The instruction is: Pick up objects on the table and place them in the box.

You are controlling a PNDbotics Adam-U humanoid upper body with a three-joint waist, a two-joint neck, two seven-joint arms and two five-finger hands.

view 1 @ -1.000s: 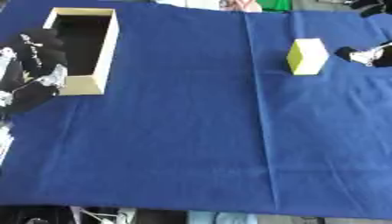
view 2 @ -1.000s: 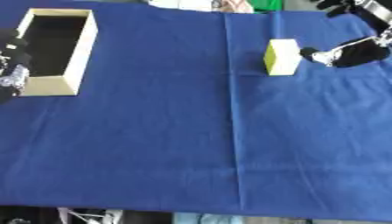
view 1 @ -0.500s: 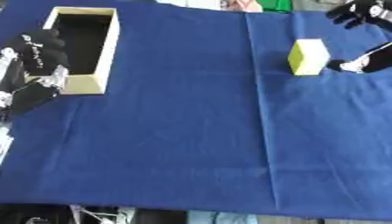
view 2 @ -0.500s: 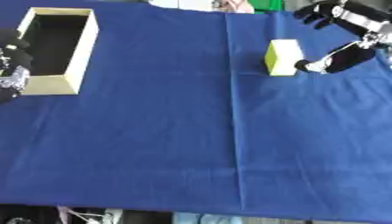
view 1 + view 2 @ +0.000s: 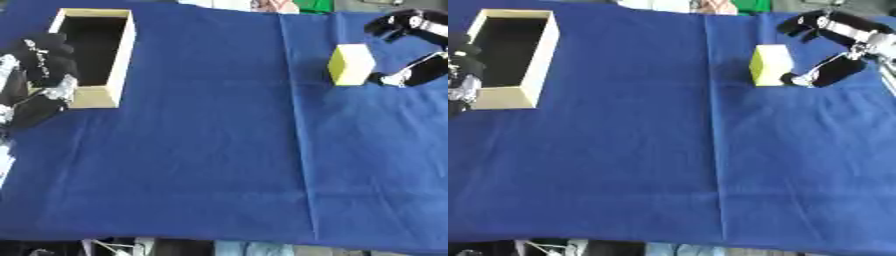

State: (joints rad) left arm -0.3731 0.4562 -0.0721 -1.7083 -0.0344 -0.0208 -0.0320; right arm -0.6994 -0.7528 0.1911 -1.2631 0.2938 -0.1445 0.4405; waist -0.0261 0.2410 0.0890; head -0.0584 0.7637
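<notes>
The right robot hand (image 5: pixel 837 47) has closed in on the yellow block (image 5: pixel 769 65), fingers spread around it, thumb beside it, nothing pinched yet. Block on the blue worktop (image 5: pixel 640 150), well apart from the empty box (image 5: pixel 540 57); left robot hand (image 5: pixel 39 75) hangs still above the table at the box's near edge.

Left hand (image 5: pixel 39 75) possibly edge-cropped

Bright, even light with faint shadows; both views are soft and slightly blurred throughout

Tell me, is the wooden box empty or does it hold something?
Empty: the wooden box shows only a dark bare interior; the yellow block sits outside on the cloth.
</notes>
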